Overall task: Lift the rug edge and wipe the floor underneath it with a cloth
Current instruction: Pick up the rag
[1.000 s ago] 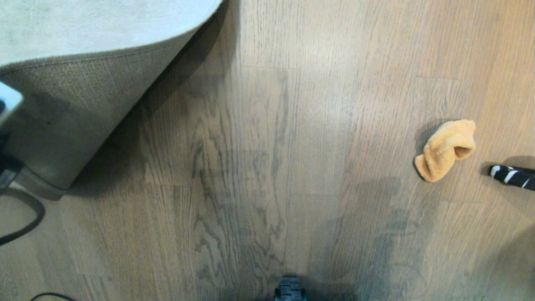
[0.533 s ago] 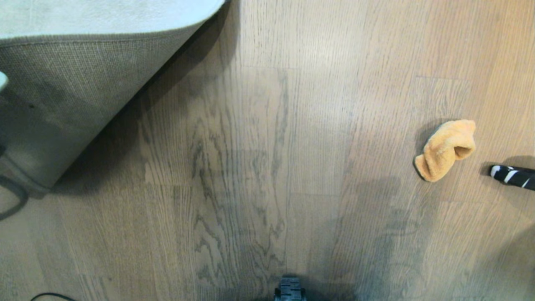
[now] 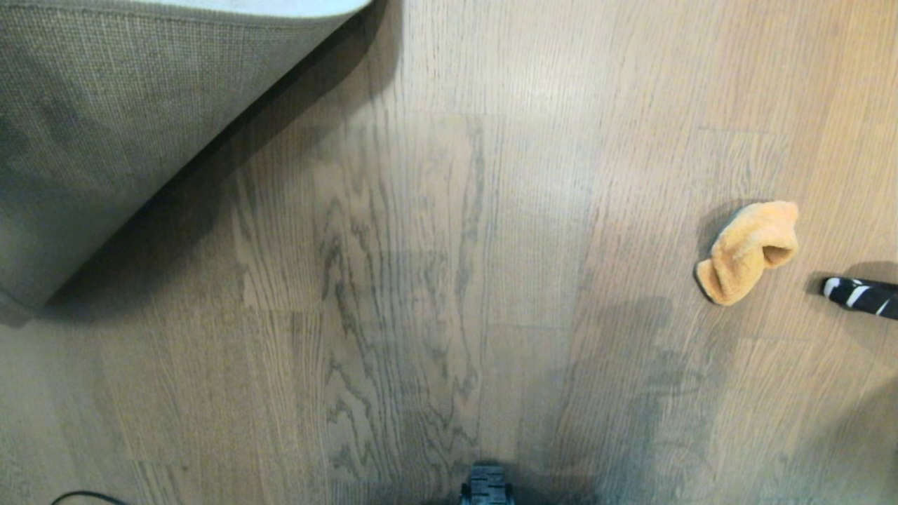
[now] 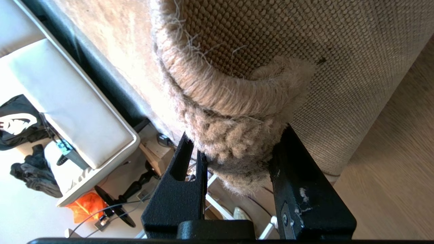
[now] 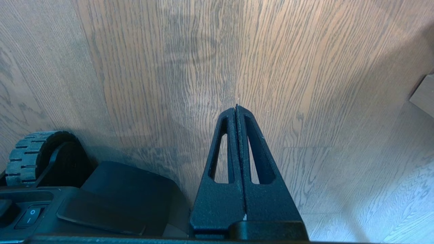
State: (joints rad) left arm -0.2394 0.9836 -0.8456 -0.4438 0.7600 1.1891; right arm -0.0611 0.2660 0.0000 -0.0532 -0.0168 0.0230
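At the rug corner: left gripper (image 4: 237, 149), black fingers clamped on the rug edge (image 4: 234, 135), a rounded pale grey-beige pile corner with tan woven backing.
Rug: lifted, backing turned up, upper left in head view (image 3: 105, 126).
Right gripper (image 5: 236, 112): fingers pressed together, empty, above the grey-brown wood-grain plank floor (image 3: 435, 280).
Cloth: small fluffy orange-yellow terry cloth (image 3: 747, 252), on floor, far right, well apart from rug.

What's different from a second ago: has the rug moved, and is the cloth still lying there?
The rug edge, pinched in the left gripper, has peeled further back: in the head view more woven backing shows, the pale pile has almost gone, and the arm has left the frame. The cloth, floor and shut right gripper are unchanged.
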